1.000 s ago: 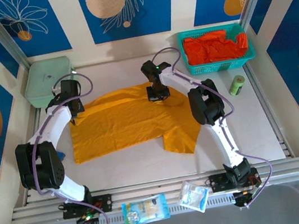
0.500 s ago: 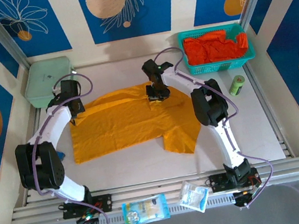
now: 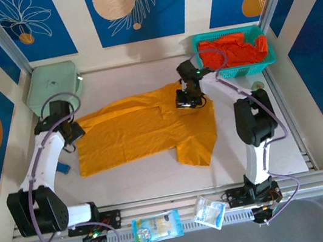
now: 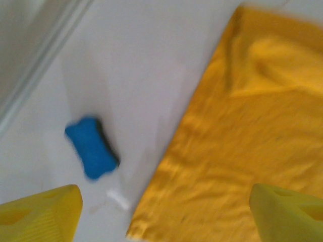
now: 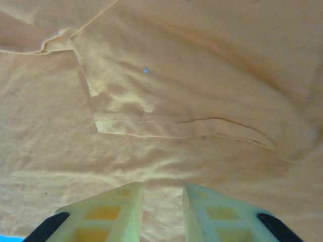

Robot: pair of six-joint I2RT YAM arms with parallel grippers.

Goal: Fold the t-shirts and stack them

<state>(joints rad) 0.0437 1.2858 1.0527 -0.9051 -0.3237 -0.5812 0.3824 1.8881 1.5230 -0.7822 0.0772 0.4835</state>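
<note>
The mustard-yellow t-shirt [image 3: 139,134] lies spread out in the middle of the table. My right gripper [image 3: 186,101] is down on its upper right part; in the right wrist view its fingers [image 5: 108,212] stand close together with nothing between them. My left gripper [image 3: 69,133] hovers just off the shirt's left edge, its yellow fingertips [image 4: 40,212] wide apart over bare table and the shirt's edge [image 4: 242,141]. The red-orange t-shirts [image 3: 230,50] are heaped in the teal basket [image 3: 237,72] at the back right.
A pale green lidded box [image 3: 51,86] sits at the back left. A blue bone-shaped piece [image 4: 91,154] lies on the table left of the shirt. A green can [image 3: 256,91] stands at the right. Two plastic packets [image 3: 157,227] lie on the front rail.
My right gripper has moved right and the shirt's upper right part has stayed where it was. My left gripper has moved toward the front, off the shirt's corner.
</note>
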